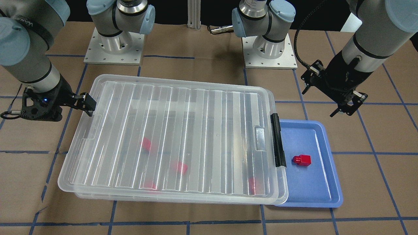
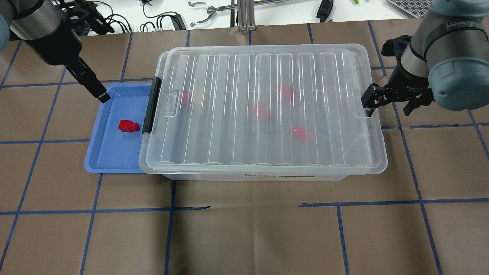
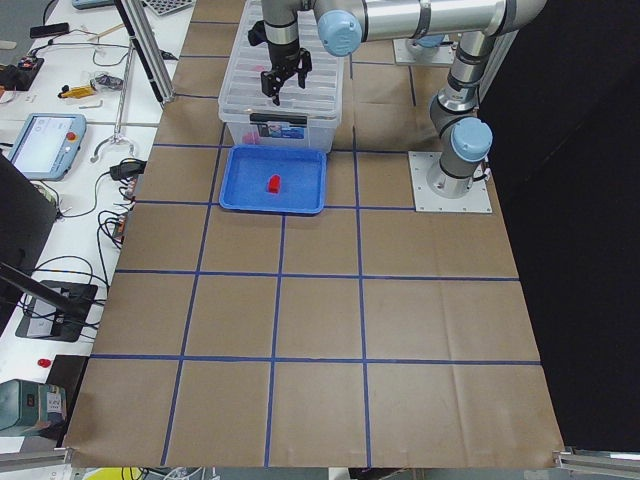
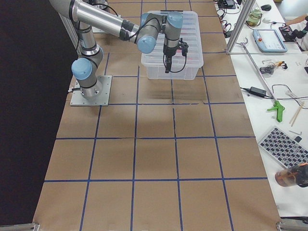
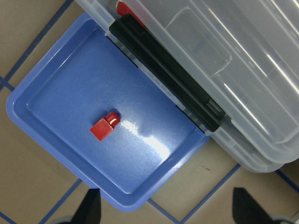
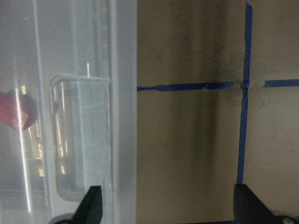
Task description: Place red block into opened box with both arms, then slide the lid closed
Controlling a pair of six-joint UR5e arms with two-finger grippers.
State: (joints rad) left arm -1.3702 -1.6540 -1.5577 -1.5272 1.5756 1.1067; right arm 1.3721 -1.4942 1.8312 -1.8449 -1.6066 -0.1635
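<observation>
Table: brown paper crossed by blue tape lines covers the table (image 2: 244, 236); a white bench with cables and tools runs beyond the edge opposite the robot.
Box: the clear box (image 2: 248, 176) lies lengthways near that opposite edge, between the two arms. Its black latch bar (image 2: 150, 105) is on the short end toward the robot's left.
Lid: the ribbed lid (image 2: 229, 133) rests on top and covers almost the whole box. It sits slightly skewed and overhangs the end away from the latch. I see no gap wide enough for a block.
Blocks inside: four red shapes (image 2: 262, 112) show blurred through the lid, scattered over the box floor.
Red block: one red block (image 2: 128, 125) lies alone near the middle of the blue tray (image 2: 114, 152), close to the latch bar.
Tray: it is set tight against the latch end, one edge tucked under the box's rim, probably to keep the block's trip short.
Left gripper: the left gripper (image 5: 169, 210) hangs high over the tray, fingers spread wide and empty. It looks ready to come down on the block.
Right gripper: the right gripper (image 6: 169, 205) waits at the lid's other short end, fingers spread and empty. One finger is over the rim beside the recessed tab (image 6: 79, 140), the other over bare table. That straddle looks meant for moving the lid.
In the way: the lid itself; I judge it must slide back before the tray block can go in. The latch bar and rim also stand between tray and box.
</observation>
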